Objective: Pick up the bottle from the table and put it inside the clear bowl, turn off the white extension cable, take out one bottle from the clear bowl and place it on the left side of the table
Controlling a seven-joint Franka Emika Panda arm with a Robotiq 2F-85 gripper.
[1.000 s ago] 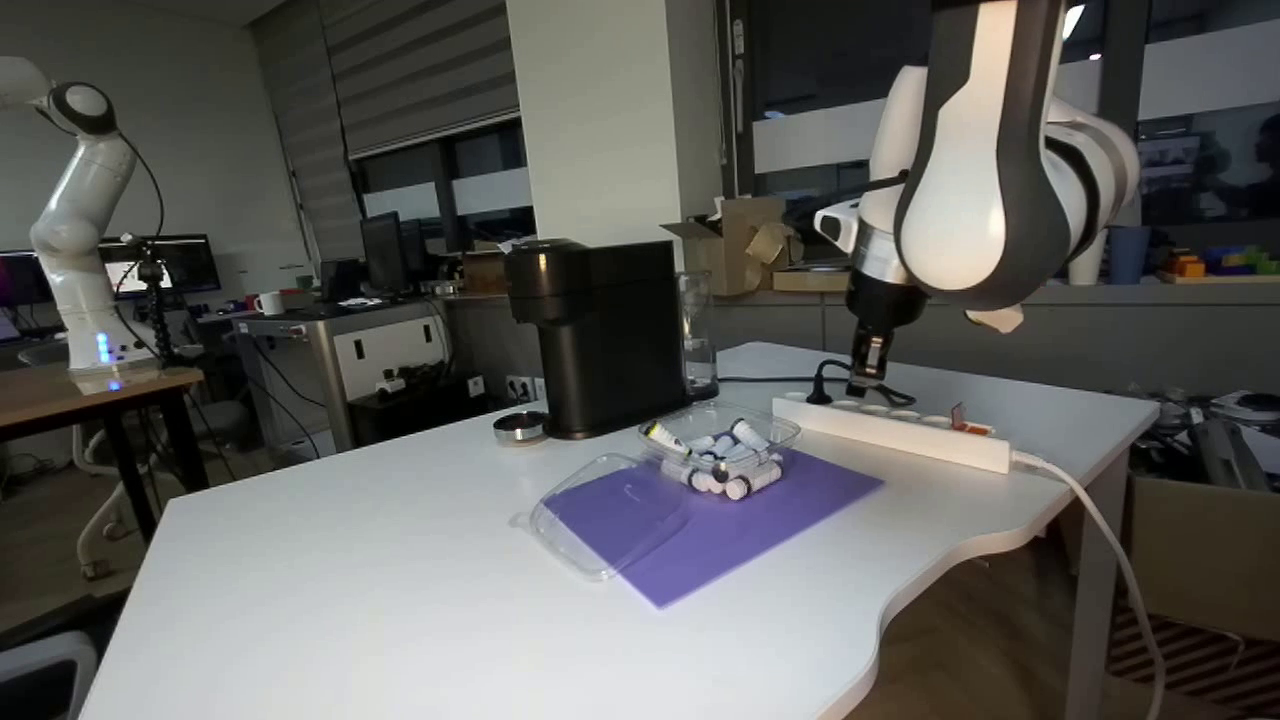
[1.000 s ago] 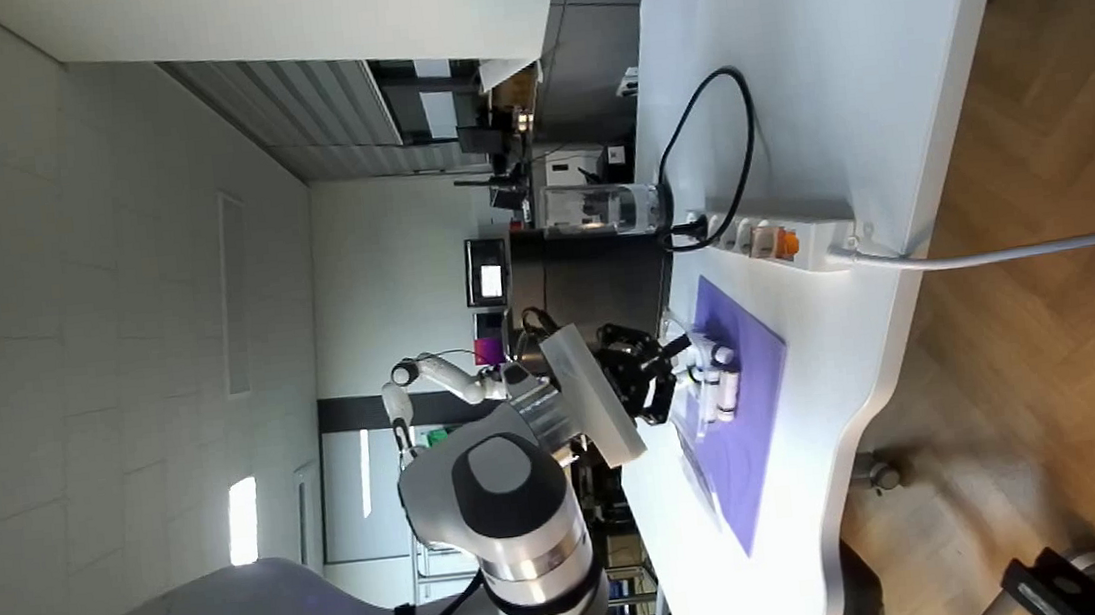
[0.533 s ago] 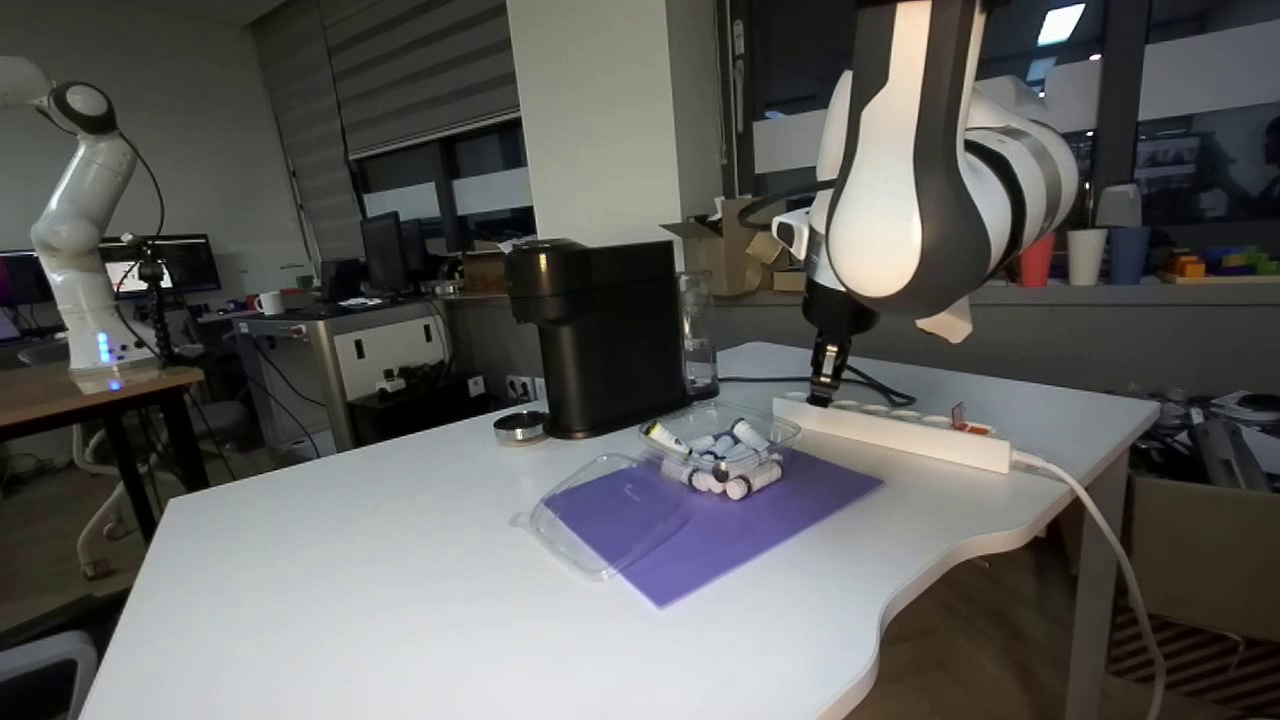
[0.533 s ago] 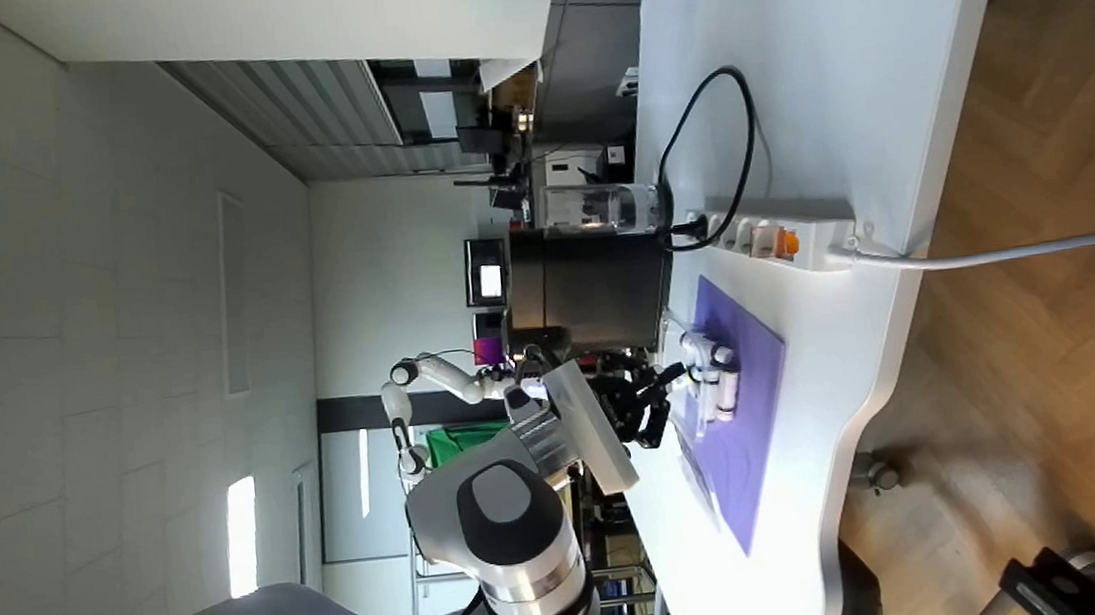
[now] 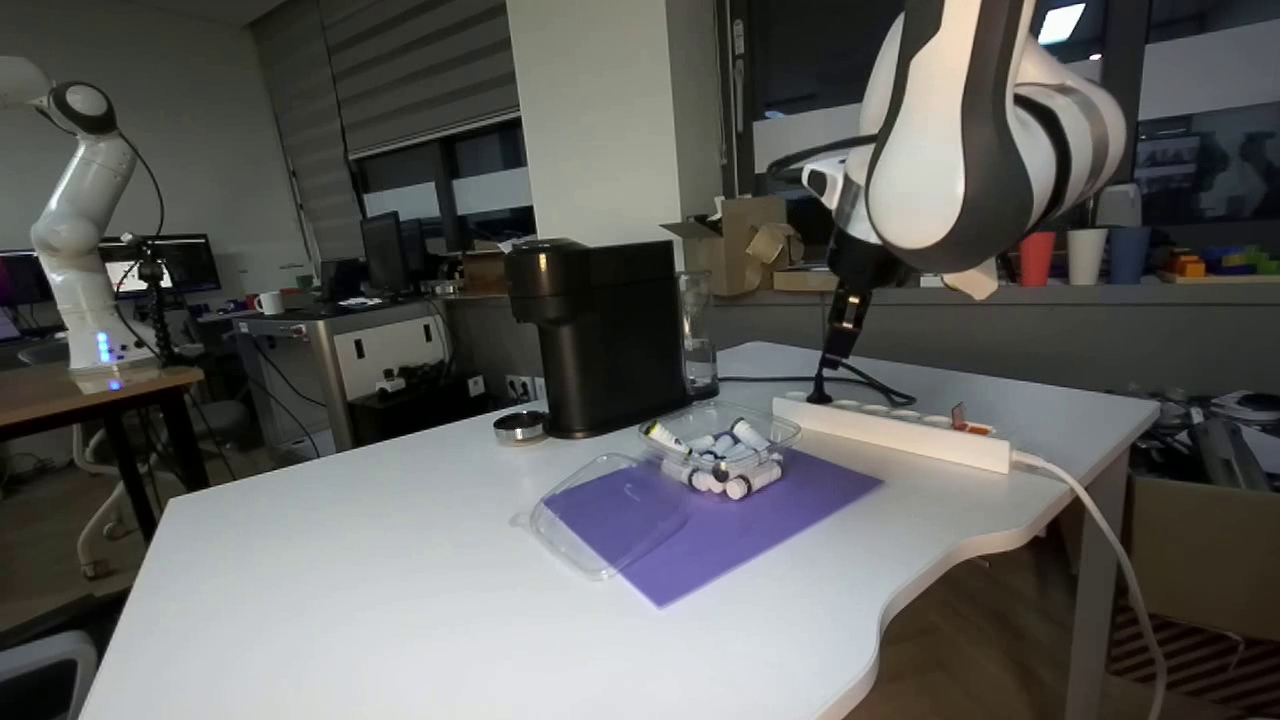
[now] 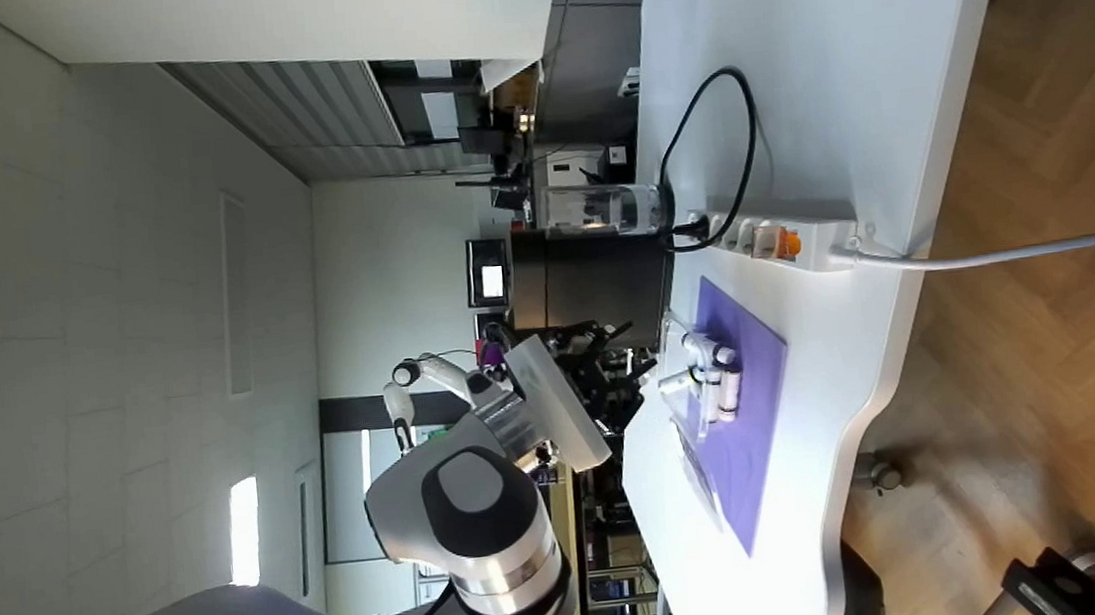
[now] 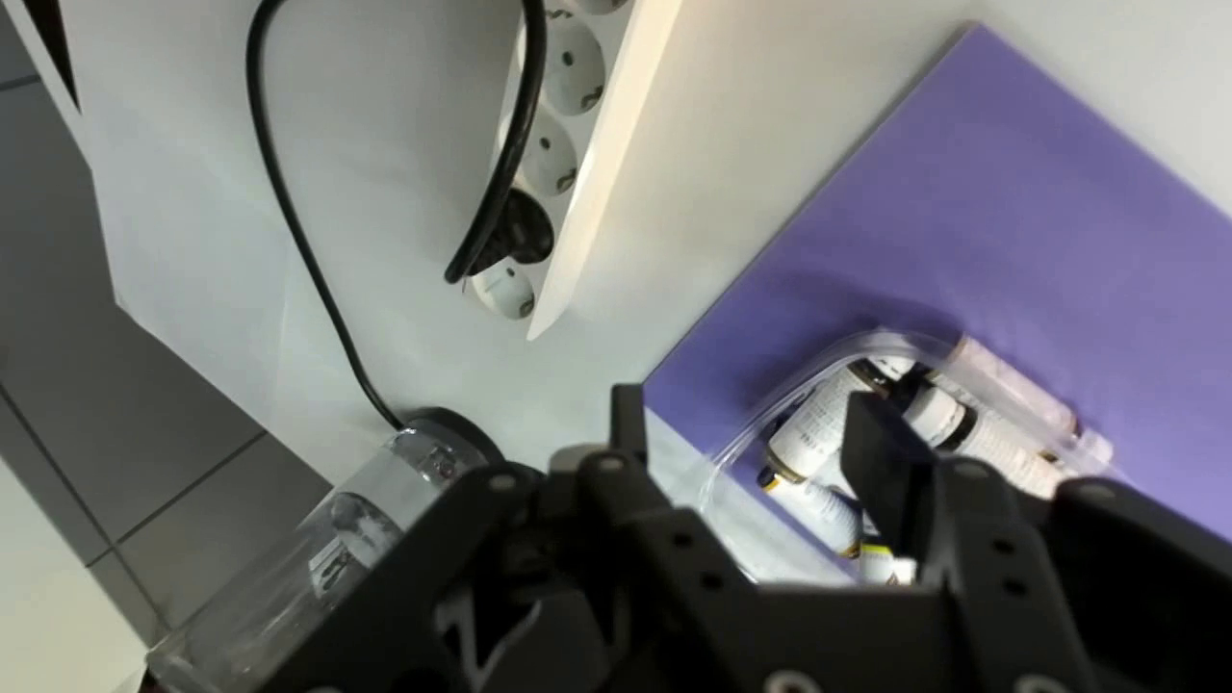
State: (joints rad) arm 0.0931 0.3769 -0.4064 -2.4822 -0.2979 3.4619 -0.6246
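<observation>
Currently, from between parted, empty fingers (image 7: 629,423), the likely target bottle (image 7: 816,427) lies toward three o'clock (wrist view; axis seven-to-one).

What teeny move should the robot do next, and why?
Maybe shift the open jaws a little toward the bottles in the clear bowl, ready for taking one out: they hold nothing, and in the wrist view the bowl's rim shows between them. I can't tell whether the white extension cable is off.
</observation>
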